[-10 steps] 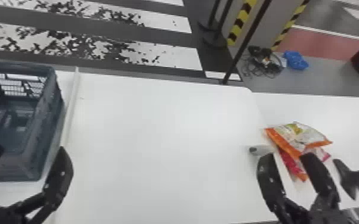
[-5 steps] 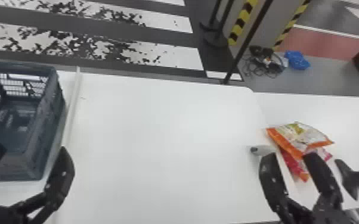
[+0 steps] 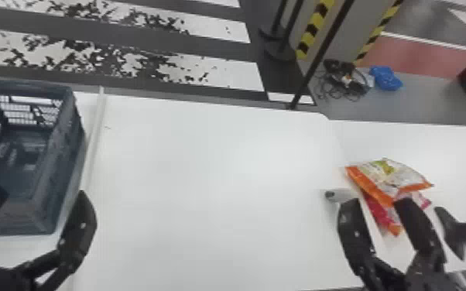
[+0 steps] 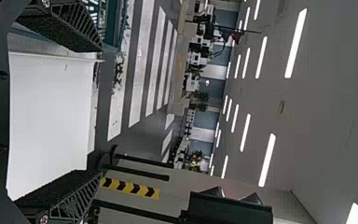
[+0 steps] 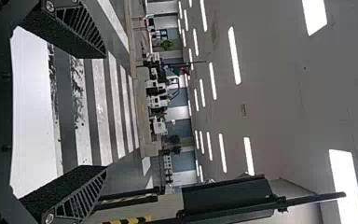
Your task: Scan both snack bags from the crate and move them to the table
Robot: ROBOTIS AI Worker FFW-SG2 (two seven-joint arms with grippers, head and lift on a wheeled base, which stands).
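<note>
well, top bag lies crosswise (right end nearer)

No words or numbers I can read.
The snack bags' print is too small for me; beyond the desk, I see yellow-and-black chevron strips.

Crate plast., tbl smooth.
</note>
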